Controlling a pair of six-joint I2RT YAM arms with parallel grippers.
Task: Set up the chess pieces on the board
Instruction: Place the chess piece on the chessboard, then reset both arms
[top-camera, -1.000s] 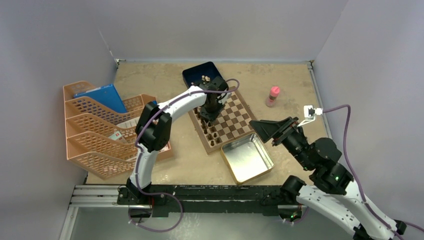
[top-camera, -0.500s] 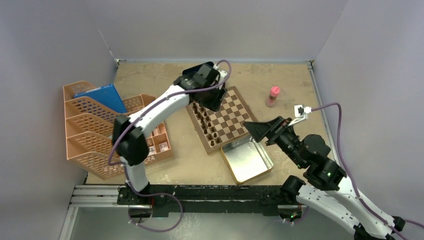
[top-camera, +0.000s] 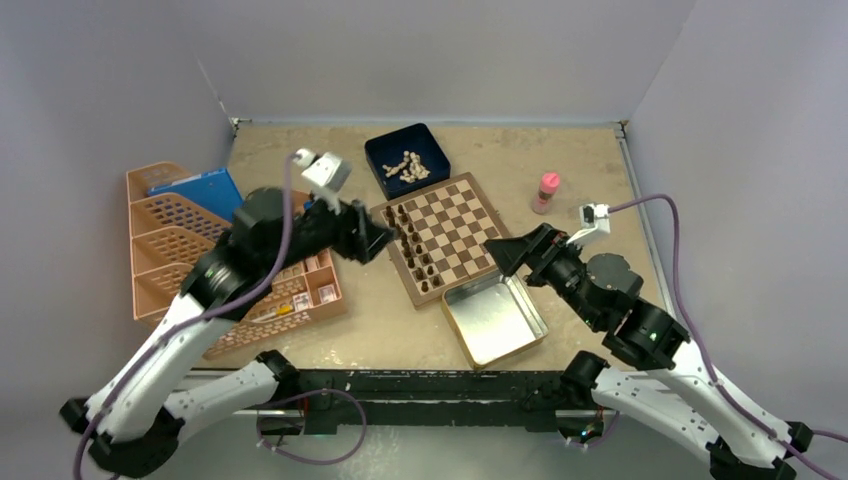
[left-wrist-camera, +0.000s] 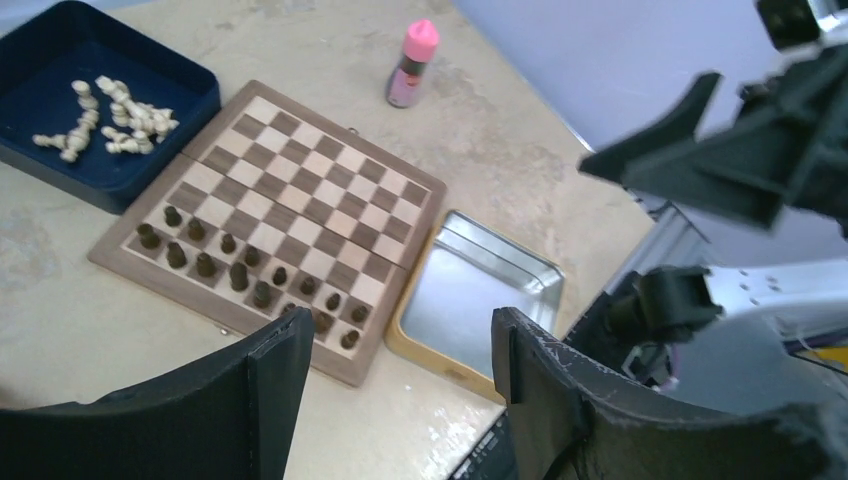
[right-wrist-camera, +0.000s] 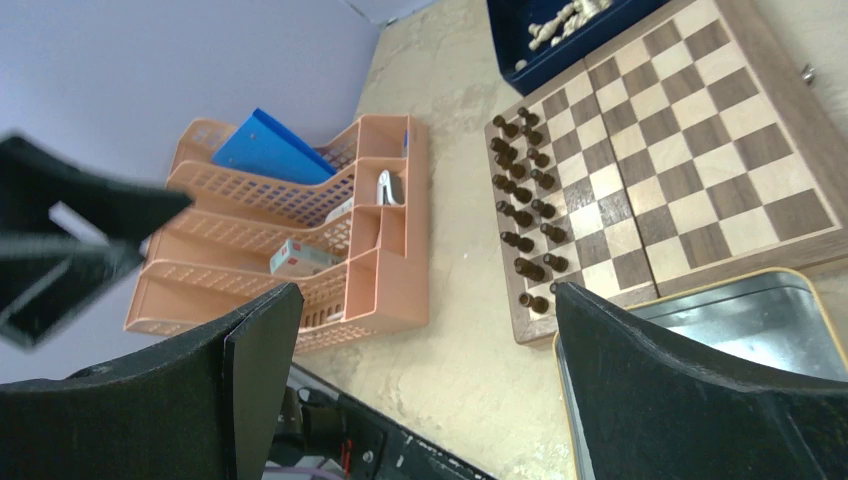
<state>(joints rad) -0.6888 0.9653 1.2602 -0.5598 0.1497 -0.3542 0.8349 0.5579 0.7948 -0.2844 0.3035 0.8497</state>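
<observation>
Dark brown wood, turned small and tapered: the chess pieces (left-wrist-camera: 250, 275) are tiny upright pegs, some taller than others. They stand in two rows on the board (left-wrist-camera: 330, 190), a flat square of tan and dark brown checks inside a plain tan border. In the overhead view the board sits turned near the middle of the worktop (top-camera: 560, 150), and both rows fill the strip along its 8 o'clock edge. The left wrist view gives eight in each row, sixteen in all, though the nearest few sit close to the finger edge. All other squares are bare.

One dark blue square box (left-wrist-camera: 40, 30) touches the board's corner at 11 o'clock and holds a heap of pale cream chessmen (left-wrist-camera: 115, 115), too bunched to count. One pink bottle (top-camera: 548, 192) stands apart at 2 o'clock. One shiny silver tin (top-camera: 495, 317) lies at 5 o'clock, a corner just beside the board. One orange stack of file trays (top-camera: 220, 260) with a blue folder (top-camera: 195, 195) is at 9 o'clock.

Two hands are in view. The left hand (top-camera: 378, 232) hovers just off the board's 9 o'clock corner, fingers moderately parted and holding nothing. The right hand (top-camera: 500, 252) hangs at 4 o'clock, spread wide and holding nothing.
</observation>
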